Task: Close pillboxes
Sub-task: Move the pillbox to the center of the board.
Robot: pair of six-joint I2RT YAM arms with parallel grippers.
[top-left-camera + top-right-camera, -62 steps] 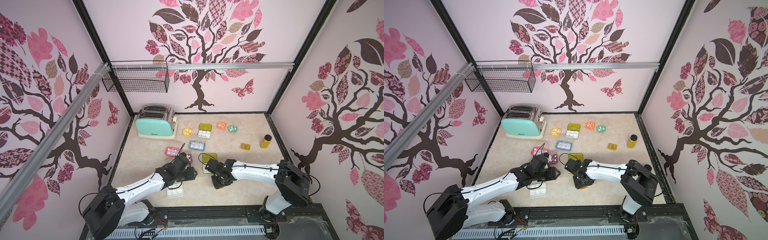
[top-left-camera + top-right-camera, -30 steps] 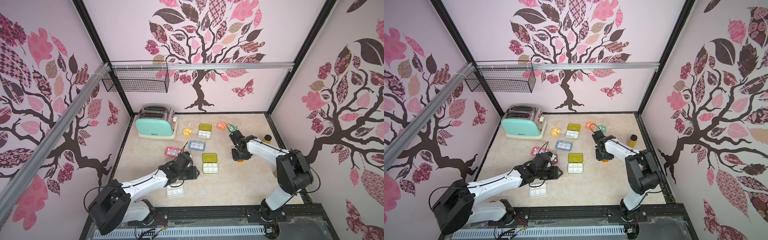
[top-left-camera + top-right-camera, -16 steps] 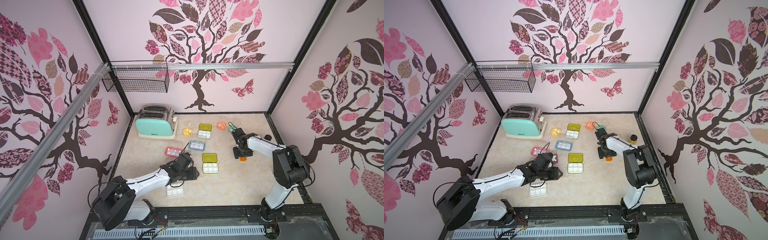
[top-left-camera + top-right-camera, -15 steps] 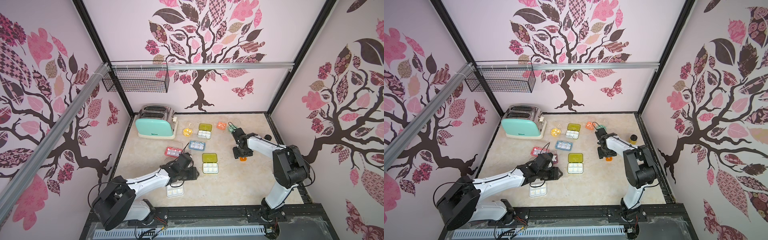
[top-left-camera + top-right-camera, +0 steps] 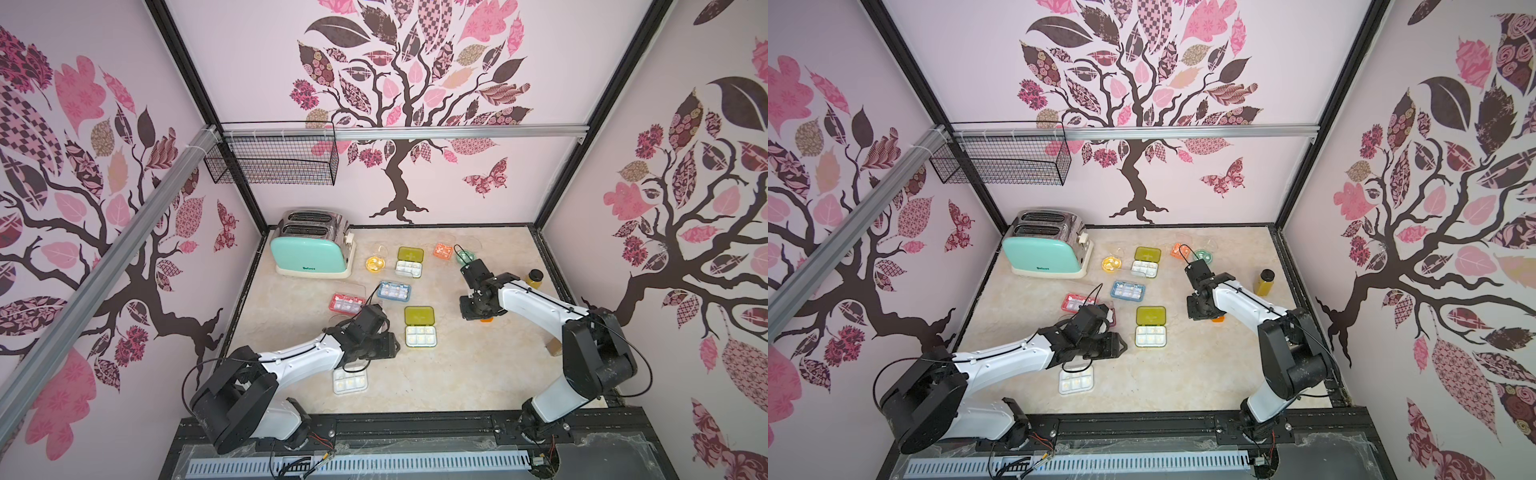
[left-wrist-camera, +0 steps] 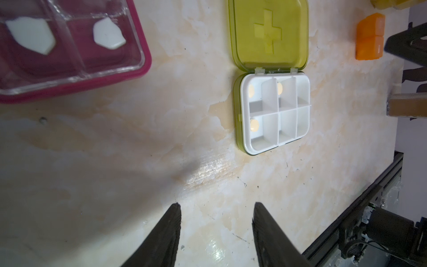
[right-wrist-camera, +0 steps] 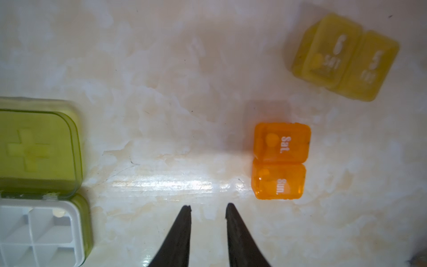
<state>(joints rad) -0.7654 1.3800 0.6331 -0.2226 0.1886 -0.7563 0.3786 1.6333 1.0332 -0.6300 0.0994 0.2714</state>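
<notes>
You had your left jaws half open and empty just beside the open yellow-green pillbox (image 6: 275, 113) on the bench (image 6: 138, 150), its lid (image 6: 269, 34) lying flat, while your right jaws, narrow and empty, were farther from it.

Beside the toaster (image 5: 309, 253) lie a round yellow box (image 5: 375, 262) and an open green box (image 5: 409, 261); farther from it a pink box (image 5: 347, 303), a blue box (image 5: 393, 291), then a second green box (image 5: 420, 328), lid flat open.
</notes>
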